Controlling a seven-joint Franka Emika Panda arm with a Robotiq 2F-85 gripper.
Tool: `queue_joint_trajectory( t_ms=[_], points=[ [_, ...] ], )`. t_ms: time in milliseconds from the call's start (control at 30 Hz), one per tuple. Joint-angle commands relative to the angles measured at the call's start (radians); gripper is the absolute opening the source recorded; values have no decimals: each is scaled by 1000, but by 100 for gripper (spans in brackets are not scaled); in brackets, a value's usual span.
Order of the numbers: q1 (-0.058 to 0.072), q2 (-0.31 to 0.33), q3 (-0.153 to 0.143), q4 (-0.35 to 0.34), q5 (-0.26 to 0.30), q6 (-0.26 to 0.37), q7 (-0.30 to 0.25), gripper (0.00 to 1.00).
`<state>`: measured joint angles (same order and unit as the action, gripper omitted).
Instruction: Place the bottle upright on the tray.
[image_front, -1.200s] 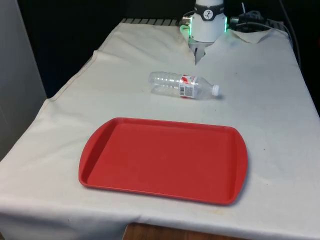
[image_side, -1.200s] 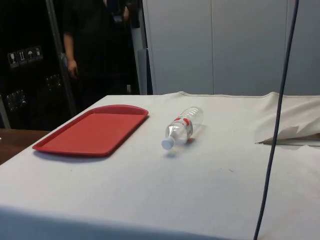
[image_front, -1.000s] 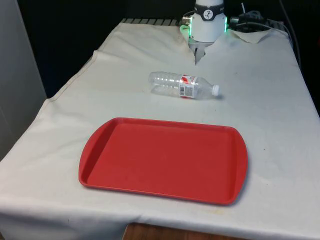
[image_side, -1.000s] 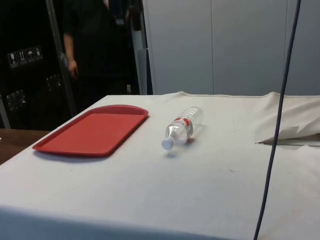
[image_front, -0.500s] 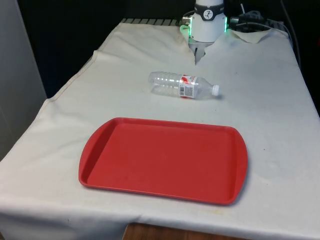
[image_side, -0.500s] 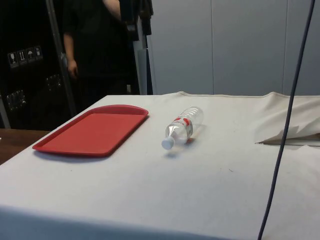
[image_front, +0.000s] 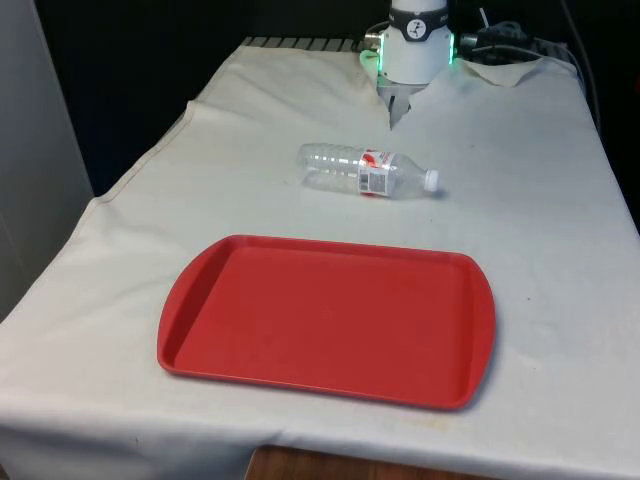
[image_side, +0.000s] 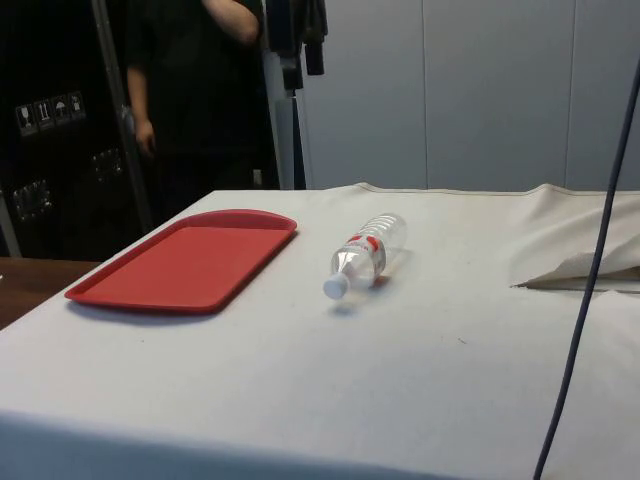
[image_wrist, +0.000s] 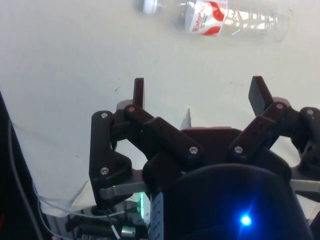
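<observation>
A clear plastic bottle (image_front: 364, 171) with a red-and-white label and white cap lies on its side on the white cloth, cap towards the front view's right. In the side view the bottle (image_side: 365, 254) lies right of the red tray (image_side: 185, 262), cap towards the camera. The red tray (image_front: 330, 318) is bare and sits nearer the front edge, apart from the bottle. My gripper (image_wrist: 198, 92) hangs high over the cloth, open, with nothing between its black fingers (image_wrist: 138, 90). The bottle (image_wrist: 225, 16) lies beyond the fingertips, untouched.
A person in dark clothes (image_side: 185, 90) stands behind the tray's end of the table. A dark cable (image_side: 590, 280) hangs across the side view's right. The robot's base (image_front: 415, 45) stands at the table's far end, with rumpled cloth (image_side: 590, 265) near it.
The hanging cable has swung to the right in the side view, and a dark shape at that view's top edge has shifted right. Bottle and tray have not moved.
</observation>
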<state>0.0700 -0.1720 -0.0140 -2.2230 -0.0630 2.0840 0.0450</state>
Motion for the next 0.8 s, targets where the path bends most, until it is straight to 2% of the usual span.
queue_joint_trajectory(
  t_ms=[0, 67, 333, 367, 667, 700, 767],
  points=[
    [-1, -17, -1, -19, -8, 14, -3, 100],
    [0, -11, -1, -12, -3, 0, -4, 100],
    [-2, -76, -11, -79, -35, 13, -16, 100],
    [0, -65, -10, -67, -28, 0, -14, 100],
    [-5, -110, -33, -134, -52, 38, -46, 100],
    [-2, -101, -32, -123, -47, 24, -42, 100],
    [-5, -116, -39, -144, -55, 44, -55, 100]
  ],
)
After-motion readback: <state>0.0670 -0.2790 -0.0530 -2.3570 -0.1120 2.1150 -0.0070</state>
